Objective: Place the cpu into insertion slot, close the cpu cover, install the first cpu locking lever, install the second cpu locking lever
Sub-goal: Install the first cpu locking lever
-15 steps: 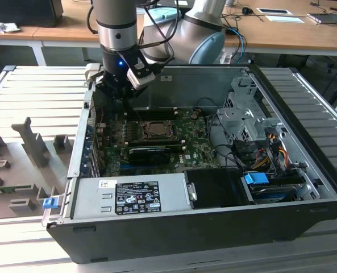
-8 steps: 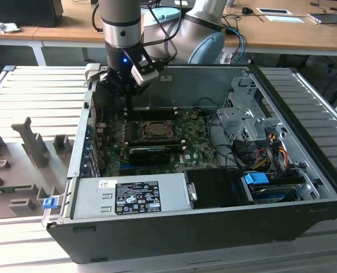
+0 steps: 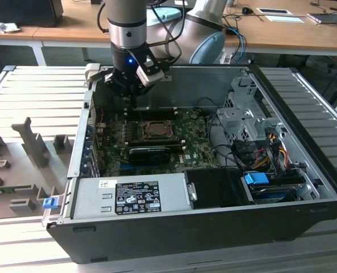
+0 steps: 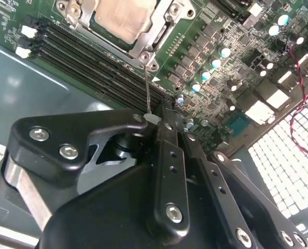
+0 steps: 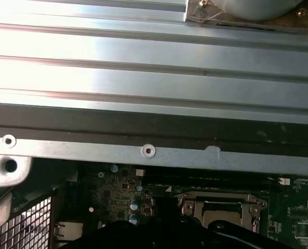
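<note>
Black gripper [image 4: 155,119] shut beside thin wire lever [image 4: 147,88]

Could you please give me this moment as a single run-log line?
cpu: seated | cpu cover: closed over it | hand: shut beside locking lever at cover corner

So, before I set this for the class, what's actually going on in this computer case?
A robot arm is working inside an open computer case. The cpu sits in its socket on the motherboard, and the cpu cover appears to be down around it. The claw is closed beside the tip of a thin locking lever that rises from the socket's corner.
</note>
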Robot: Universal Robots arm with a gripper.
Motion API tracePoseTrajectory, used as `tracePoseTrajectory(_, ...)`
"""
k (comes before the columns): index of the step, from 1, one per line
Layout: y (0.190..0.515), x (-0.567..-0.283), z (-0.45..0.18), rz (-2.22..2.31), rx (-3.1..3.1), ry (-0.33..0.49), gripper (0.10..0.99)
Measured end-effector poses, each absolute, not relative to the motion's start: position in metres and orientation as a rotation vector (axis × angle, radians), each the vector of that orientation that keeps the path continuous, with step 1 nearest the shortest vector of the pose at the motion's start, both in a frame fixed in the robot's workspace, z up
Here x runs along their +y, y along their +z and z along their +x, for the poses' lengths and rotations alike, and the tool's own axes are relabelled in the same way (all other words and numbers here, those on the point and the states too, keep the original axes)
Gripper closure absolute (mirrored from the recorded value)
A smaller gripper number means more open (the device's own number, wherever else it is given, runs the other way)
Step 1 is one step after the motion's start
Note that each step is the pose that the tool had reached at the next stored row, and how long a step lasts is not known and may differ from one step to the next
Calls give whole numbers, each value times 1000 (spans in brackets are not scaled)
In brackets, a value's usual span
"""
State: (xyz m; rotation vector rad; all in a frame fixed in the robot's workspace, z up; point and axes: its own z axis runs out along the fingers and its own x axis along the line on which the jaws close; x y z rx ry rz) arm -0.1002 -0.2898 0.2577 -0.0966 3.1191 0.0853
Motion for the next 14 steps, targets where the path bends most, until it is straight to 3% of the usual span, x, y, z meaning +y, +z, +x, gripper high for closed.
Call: tracePoseTrajectory(14, 255, -290, -77, -95, 3119, 85, 980)
